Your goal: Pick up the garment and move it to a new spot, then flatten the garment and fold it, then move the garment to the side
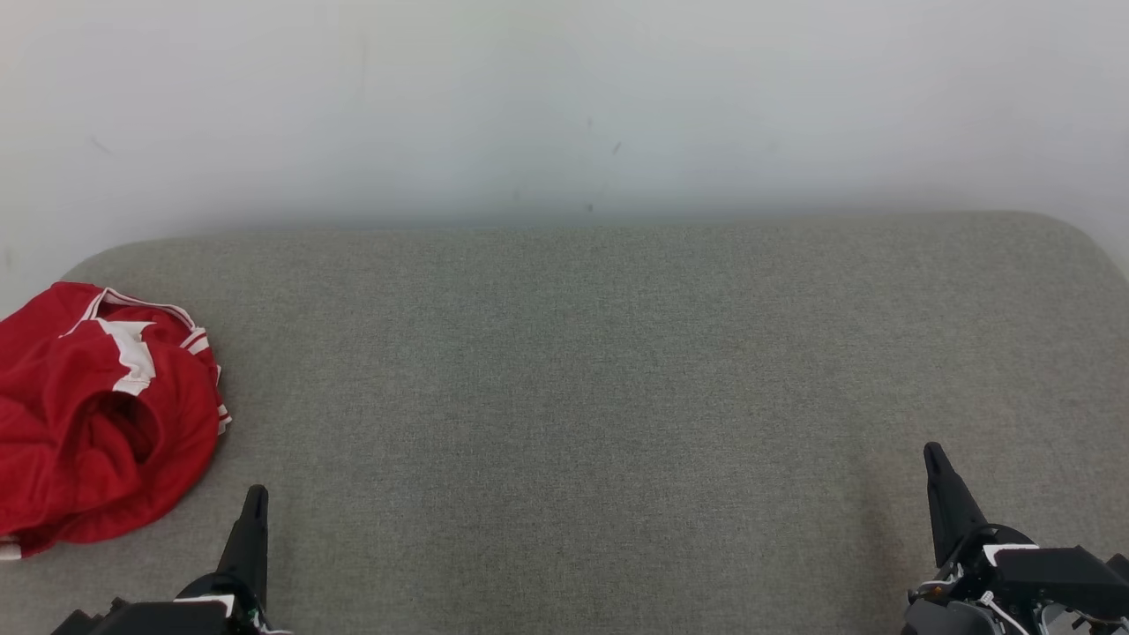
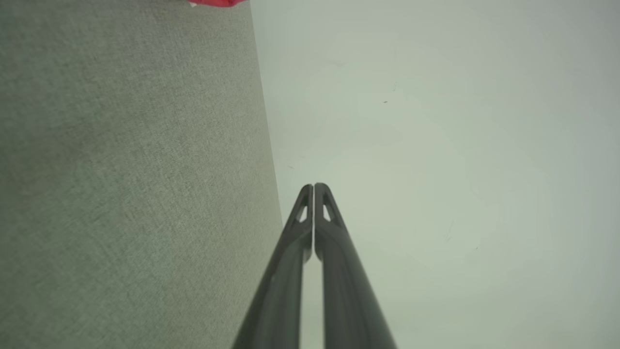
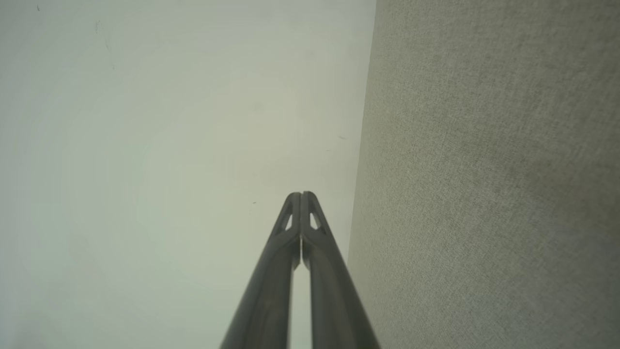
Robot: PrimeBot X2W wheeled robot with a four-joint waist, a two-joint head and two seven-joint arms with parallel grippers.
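Head view: the red garment is lying crumpled at the left end of the bench; both jaws are pointing forward, clenched and empty

Right claw closed, empty, tips touching; grey fabric surface right, pale wall left.

Nothing readable here, tbh. Checked the red garment left of the left fingers too: just white trim, no legible letters or numbers.

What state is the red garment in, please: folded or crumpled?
Crumpled: the red garment lies in a bunched, wrinkled heap, neither flat nor folded.
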